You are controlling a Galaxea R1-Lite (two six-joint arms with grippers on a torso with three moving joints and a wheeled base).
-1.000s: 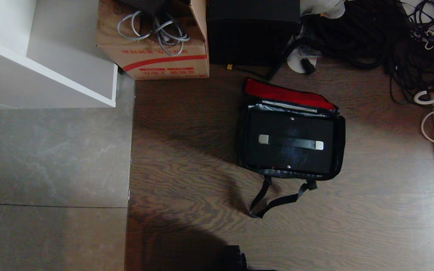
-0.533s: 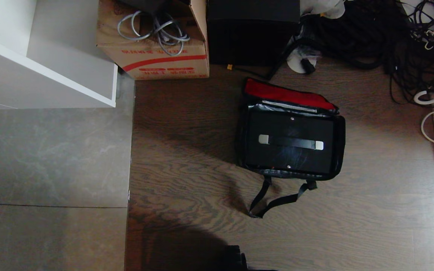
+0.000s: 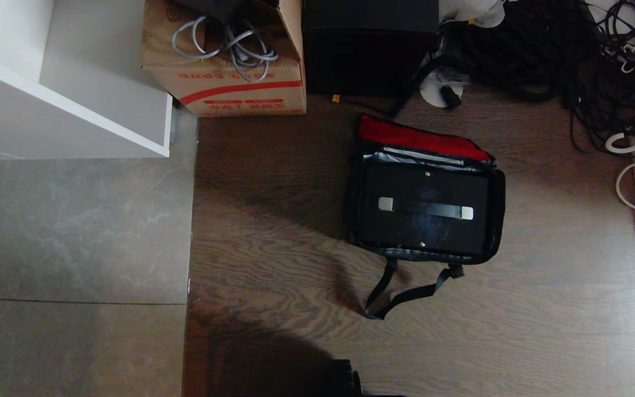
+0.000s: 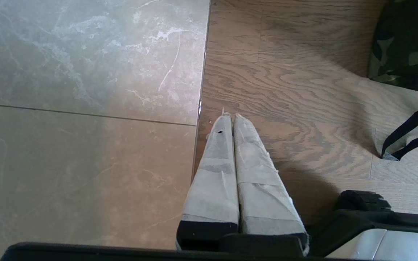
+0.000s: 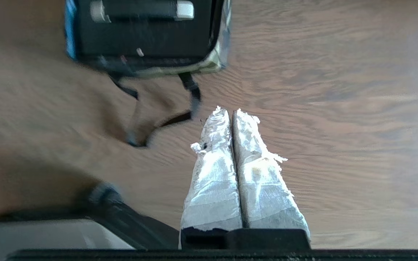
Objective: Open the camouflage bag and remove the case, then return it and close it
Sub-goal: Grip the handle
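Note:
The camouflage bag stands open on the wooden floor, its red-lined flap folded back toward the far side. Inside lies the case, black with a black handle on silver end fittings. A black webbing strap trails from the bag's near side. Neither arm shows in the head view. My right gripper is shut and empty above bare floor, a short way from the strap and the bag. My left gripper is shut and empty at the seam between tile and wood, the bag's corner well off.
A cardboard box with grey cables and a tall black box stand beyond the bag. Tangled black cables fill the far right. A white shelf unit stands at the far left, grey tiles to its near side.

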